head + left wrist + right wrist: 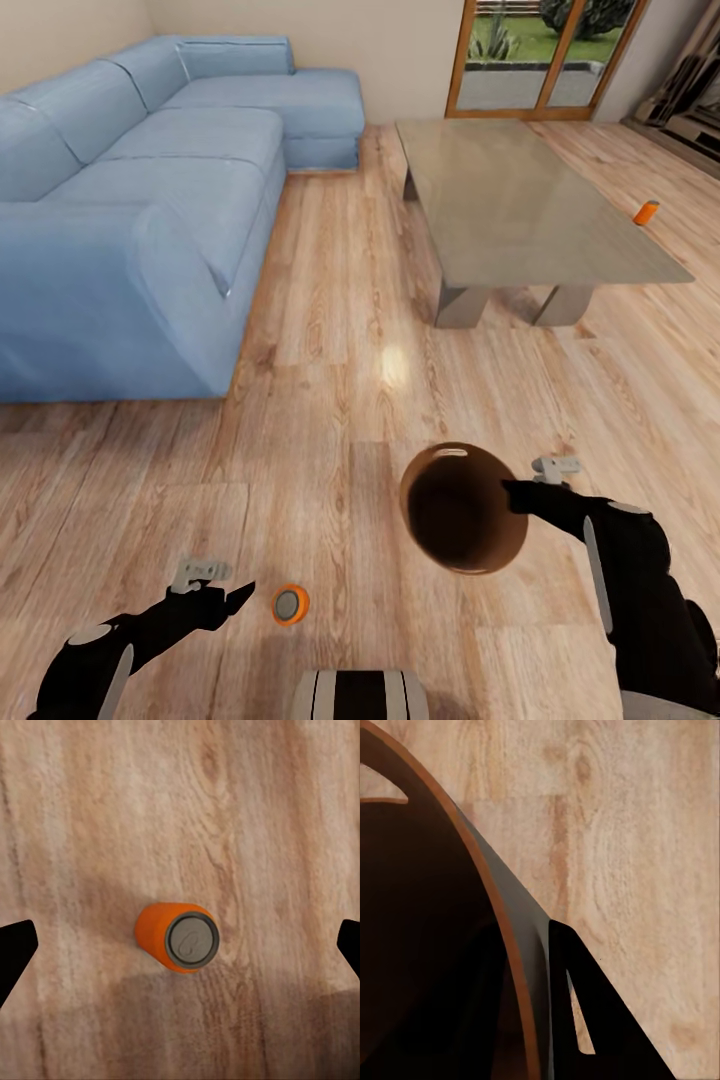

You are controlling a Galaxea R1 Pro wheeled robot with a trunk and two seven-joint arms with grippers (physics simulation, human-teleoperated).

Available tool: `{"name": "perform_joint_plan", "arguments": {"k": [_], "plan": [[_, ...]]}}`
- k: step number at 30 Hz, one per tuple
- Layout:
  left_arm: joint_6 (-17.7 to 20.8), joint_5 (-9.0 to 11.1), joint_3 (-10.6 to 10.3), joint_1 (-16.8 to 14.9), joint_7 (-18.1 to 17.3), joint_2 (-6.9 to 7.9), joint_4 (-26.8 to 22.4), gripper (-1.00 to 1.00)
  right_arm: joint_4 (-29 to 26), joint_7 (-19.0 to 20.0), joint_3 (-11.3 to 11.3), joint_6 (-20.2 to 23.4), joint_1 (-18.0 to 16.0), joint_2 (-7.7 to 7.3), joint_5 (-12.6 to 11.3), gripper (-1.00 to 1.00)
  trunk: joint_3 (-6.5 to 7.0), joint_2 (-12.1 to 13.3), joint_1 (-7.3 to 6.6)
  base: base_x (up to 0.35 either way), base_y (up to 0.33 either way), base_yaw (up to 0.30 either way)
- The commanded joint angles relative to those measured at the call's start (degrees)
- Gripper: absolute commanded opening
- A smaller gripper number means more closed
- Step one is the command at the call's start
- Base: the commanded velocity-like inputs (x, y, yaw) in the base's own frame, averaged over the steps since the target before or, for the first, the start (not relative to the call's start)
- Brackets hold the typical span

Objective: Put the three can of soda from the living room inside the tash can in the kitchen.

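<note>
Orange can [290, 605] upright on floor; brown bin [463, 508] tilted.

Sofa [140, 200] sits to your left, coffee table [520, 200] ahead and right, bare floor [340, 330] between them; glass doors [545, 55] behind the table at the far wall. One can [646, 212] lies on the floor just right of the table; another can [290, 604] stands on the floor close in front of you, just right of your left gripper [240, 592]; the bin [463, 508] sits right of that can, its rim against your right gripper [515, 492].
</note>
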Motion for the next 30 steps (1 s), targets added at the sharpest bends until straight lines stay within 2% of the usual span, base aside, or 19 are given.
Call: {"name": "perform_joint_plan", "arguments": {"k": [1, 5, 11, 30], "plan": [[0.0, 0.0, 0.0, 0.0, 0.0, 0.00, 0.0, 1.00, 0.0, 0.0, 0.2, -0.1, -0.3, 0.04, 0.6, -1.00, -0.07, 0.0, 0.00, 0.000, 0.000, 0.000], [0.0, 0.0, 0.0, 0.0, 0.0, 0.01, 0.0, 1.00, 0.0, 0.0, 0.9, 0.0, -1.5, 0.25, 0.5, -1.00, -0.32, 0.0, 0.00, 0.000, 0.000, 0.000], [0.0, 0.0, 0.0, 0.0, 0.0, 0.10, 0.1, 1.00, 0.0, 0.0, 1.0, -0.4, -1.7, 1.68, 0.6, -1.00, -0.71, 0.0, 0.00, 0.000, 0.000, 0.000], [0.0, 0.0, -0.2, 0.0, -0.1, 0.03, -0.1, 1.00, 0.0, 0.0, 0.5, -0.5, -1.8, 2.00, 0.5, -1.00, -0.97, 0.0, 0.00, 0.000, 0.000, 0.000]]}}
